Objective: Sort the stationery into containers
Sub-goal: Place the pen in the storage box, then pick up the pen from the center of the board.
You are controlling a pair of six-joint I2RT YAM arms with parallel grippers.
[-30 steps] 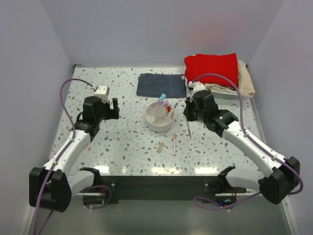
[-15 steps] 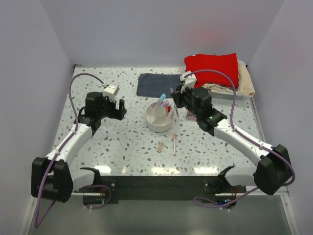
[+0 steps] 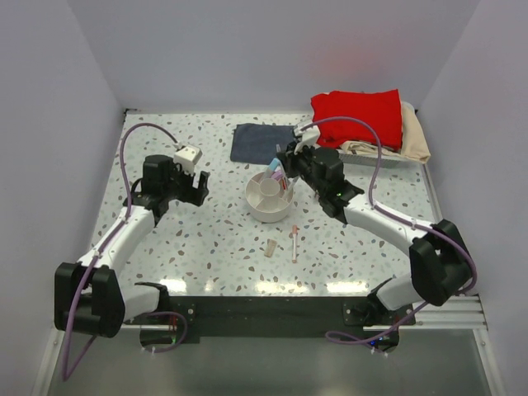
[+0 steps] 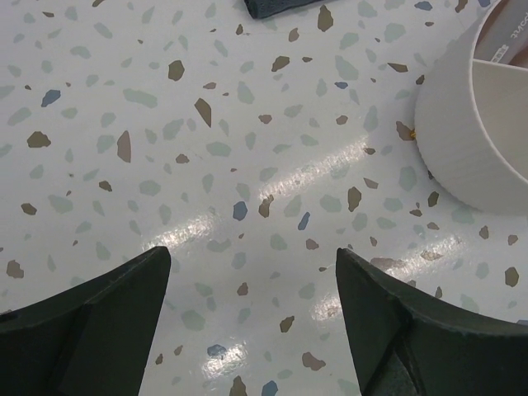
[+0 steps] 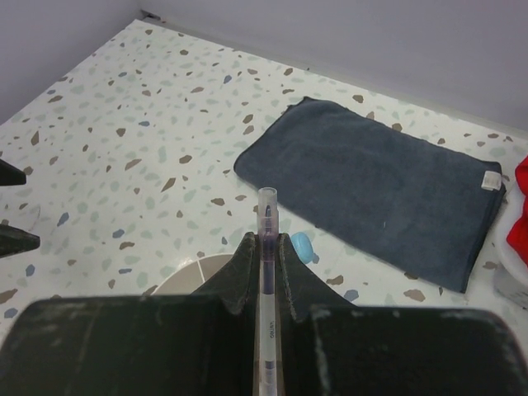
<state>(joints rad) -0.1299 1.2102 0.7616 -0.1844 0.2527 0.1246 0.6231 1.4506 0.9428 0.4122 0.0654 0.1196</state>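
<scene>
Top: high behind the near edge, facing down over the whole worktop (image 3: 206, 239).
Left wrist: close, facing down, bowl (image 4: 462, 140) at right.
Right wrist: faces far past the right pincer (image 5: 266, 243) to the blue cloth (image 5: 371, 190).
Shared: bowl and blue cloth also in top view.

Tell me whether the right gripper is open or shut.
Shut: the right gripper pinches a slim clear pen between its fingers, with no gap showing.

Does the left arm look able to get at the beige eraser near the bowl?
Probably yes: the left gripper is open and empty, and bare table lies between it and the eraser.
</scene>
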